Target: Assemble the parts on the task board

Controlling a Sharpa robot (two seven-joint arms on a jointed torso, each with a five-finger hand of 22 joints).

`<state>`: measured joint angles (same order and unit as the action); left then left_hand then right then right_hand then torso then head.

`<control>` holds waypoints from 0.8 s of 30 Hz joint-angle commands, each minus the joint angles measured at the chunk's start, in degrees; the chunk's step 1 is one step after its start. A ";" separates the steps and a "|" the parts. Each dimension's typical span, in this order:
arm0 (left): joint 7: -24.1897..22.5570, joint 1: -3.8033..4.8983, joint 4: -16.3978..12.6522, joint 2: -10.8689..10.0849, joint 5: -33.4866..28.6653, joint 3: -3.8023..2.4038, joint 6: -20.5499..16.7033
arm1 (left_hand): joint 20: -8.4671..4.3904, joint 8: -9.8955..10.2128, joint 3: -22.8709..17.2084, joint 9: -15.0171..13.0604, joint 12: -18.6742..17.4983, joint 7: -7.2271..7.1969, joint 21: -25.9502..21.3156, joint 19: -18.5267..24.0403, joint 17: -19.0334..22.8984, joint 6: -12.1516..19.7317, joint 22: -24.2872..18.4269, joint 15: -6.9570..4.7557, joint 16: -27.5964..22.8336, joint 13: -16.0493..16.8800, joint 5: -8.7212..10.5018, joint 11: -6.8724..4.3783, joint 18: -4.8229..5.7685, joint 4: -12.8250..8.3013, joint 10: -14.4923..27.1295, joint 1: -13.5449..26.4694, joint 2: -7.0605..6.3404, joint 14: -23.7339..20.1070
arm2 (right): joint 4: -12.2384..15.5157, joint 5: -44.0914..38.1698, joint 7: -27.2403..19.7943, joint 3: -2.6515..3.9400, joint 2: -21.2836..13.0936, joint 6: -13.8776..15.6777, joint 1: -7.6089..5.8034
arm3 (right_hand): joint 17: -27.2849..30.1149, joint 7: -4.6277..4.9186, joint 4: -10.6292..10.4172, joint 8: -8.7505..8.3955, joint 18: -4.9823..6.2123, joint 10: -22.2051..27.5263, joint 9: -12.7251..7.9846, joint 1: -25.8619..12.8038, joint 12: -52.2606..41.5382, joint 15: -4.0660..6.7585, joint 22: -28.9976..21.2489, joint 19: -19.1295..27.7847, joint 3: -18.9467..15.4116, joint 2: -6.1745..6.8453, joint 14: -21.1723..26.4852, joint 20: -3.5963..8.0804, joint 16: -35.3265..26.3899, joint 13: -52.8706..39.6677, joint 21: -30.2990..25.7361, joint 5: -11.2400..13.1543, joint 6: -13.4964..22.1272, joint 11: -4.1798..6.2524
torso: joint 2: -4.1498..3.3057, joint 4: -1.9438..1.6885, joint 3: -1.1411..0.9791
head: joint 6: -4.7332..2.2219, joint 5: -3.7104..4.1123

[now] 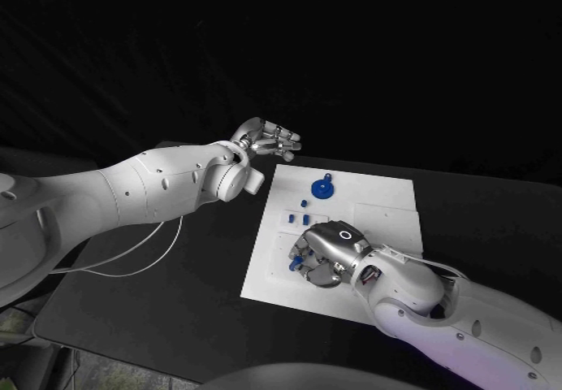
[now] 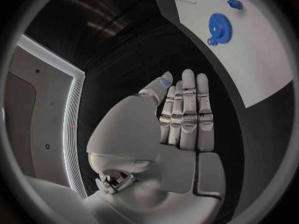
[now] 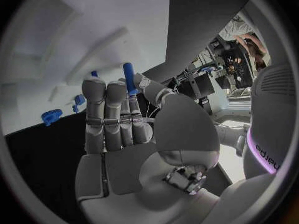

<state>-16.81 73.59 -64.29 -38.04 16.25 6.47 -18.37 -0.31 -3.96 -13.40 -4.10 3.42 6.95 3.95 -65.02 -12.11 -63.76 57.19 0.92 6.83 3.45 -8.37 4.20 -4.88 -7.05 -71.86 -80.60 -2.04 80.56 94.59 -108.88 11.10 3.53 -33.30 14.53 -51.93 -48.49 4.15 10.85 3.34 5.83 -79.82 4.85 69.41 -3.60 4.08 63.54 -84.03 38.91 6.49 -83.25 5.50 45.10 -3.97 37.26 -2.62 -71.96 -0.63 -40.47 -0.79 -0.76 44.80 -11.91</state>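
My left hand (image 1: 267, 138) hangs above the black table (image 1: 153, 301), just off the far left corner of the white task board (image 1: 386, 199). In the left wrist view that hand (image 2: 181, 117) is flat, its fingers (image 2: 188, 109) straight and side by side, the thumb lying alongside; it holds nothing and touches nothing.

My right hand (image 1: 328, 253) is over the near part of the board, palm down, back toward the head camera. In the right wrist view the same hand (image 3: 124, 129) pinches a blue peg (image 3: 129, 78) between the thumb and a fingertip; the peg stands upright above the fingers (image 3: 102, 109), the rest of which lie close together and nearly straight.

On the board, a blue gear (image 1: 322, 189) lies flat in the far half, well apart from both hands; it appears in the left wrist view (image 2: 220, 26), with a small blue piece (image 2: 234, 4) beyond it. Small blue pegs (image 1: 300, 218) stand between the gear and my right hand. Whether further parts lie beneath the right palm I cannot tell.
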 commanded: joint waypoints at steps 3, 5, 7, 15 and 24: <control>-0.51 -0.01 -0.09 0.12 -0.33 -0.05 0.74 | -0.04 0.31 0.31 0.04 -0.01 -0.05 -0.02 -0.22 -0.09 -0.35 0.06 -0.12 -0.04 -0.05 0.23 0.00 0.87 0.07 0.12 -0.05 0.58 0.38 | -0.09 -2.33 1.05 -0.08 0.02 -2.45 0.05 | -0.08 -0.03 0.41 0.40 0.75 -0.98 0.06 0.98 -0.33 0.41 0.08 -2.51 -0.07 -1.03 0.01 0.42 -0.28 -0.07 -0.20 -0.16 -0.54 0.39 | -0.01 0.03 -0.02 | 0.25 0.00; -0.51 -0.01 -0.09 0.14 -0.33 -0.05 0.76 | -0.04 0.31 0.31 0.04 -0.01 -0.05 -0.02 -0.22 -0.09 -0.35 0.06 -0.12 -0.04 -0.05 0.23 0.00 0.87 0.07 0.12 -0.05 0.58 0.38 | -0.11 -2.62 1.27 -0.11 0.02 -2.73 0.05 | -0.08 -0.03 0.41 0.40 0.75 -0.98 0.06 0.98 -0.33 0.41 0.08 -2.51 -0.07 -1.03 0.01 0.42 -0.28 -0.07 -0.20 -0.16 -0.54 0.39 | 0.00 0.03 -0.01 | 0.22 -0.07; -0.50 -0.01 -0.09 0.15 -0.33 -0.05 0.77 | -0.04 0.31 0.31 0.04 -0.01 -0.05 -0.02 -0.22 -0.09 -0.35 0.06 -0.12 -0.04 -0.05 0.23 0.00 0.87 0.07 0.12 -0.05 0.58 0.38 | -0.15 -2.87 1.50 -0.14 0.03 -2.91 0.06 | -0.08 -0.03 0.41 0.40 0.75 -0.98 0.06 0.98 -0.33 0.41 0.08 -2.51 -0.07 -1.03 0.01 0.42 -0.28 -0.07 -0.20 -0.16 -0.54 0.39 | 0.00 0.02 -0.02 | 0.27 -0.04; -0.47 -0.02 -0.09 0.16 -0.33 -0.05 0.80 | -0.04 0.31 0.31 0.04 -0.01 -0.05 -0.02 -0.22 -0.09 -0.35 0.06 -0.12 -0.04 -0.05 0.23 0.00 0.87 0.07 0.12 -0.05 0.58 0.38 | -0.28 -4.23 2.88 -0.24 0.11 -2.91 0.11 | -0.16 -0.06 0.60 0.39 0.71 -1.06 0.02 0.77 -0.31 0.42 0.25 -2.51 0.10 -1.02 0.00 0.43 -0.37 -0.06 -0.29 -0.16 -0.67 0.42 | 0.00 0.00 0.00 | 0.28 -0.03; -0.43 -0.02 -0.07 0.23 -0.33 -0.05 0.90 | -0.04 0.31 0.31 0.04 -0.01 -0.05 -0.02 -0.22 -0.09 -0.35 0.06 -0.12 -0.04 -0.05 0.23 0.00 0.87 0.07 0.12 -0.05 0.58 0.38 | -0.42 -5.05 3.09 -0.35 0.58 -2.68 0.16 | -0.18 -0.11 0.66 0.41 0.69 -1.21 0.02 0.60 -0.32 0.42 0.39 -2.51 0.44 -0.84 -0.03 0.42 -0.44 -0.07 -0.35 -0.16 -0.83 0.45 | -0.01 -0.02 0.03 | 0.34 0.20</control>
<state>-16.80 73.56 -64.26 -37.96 16.23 6.47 -18.25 -0.31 -3.96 -13.40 -4.10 3.42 6.95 3.95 -65.02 -12.15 -63.76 57.19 0.92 6.83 3.45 -8.37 4.20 -4.88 -7.06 -71.86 -80.60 -2.04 80.56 94.45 -112.36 13.16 3.30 -32.79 13.13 -51.90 -48.58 4.09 11.40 3.47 5.83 -79.41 4.81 69.63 -3.77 4.07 63.91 -83.95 39.14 6.42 -83.24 5.40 44.88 -4.00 37.26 -2.61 -72.24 -1.07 -40.47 -0.79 -0.73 45.18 -11.80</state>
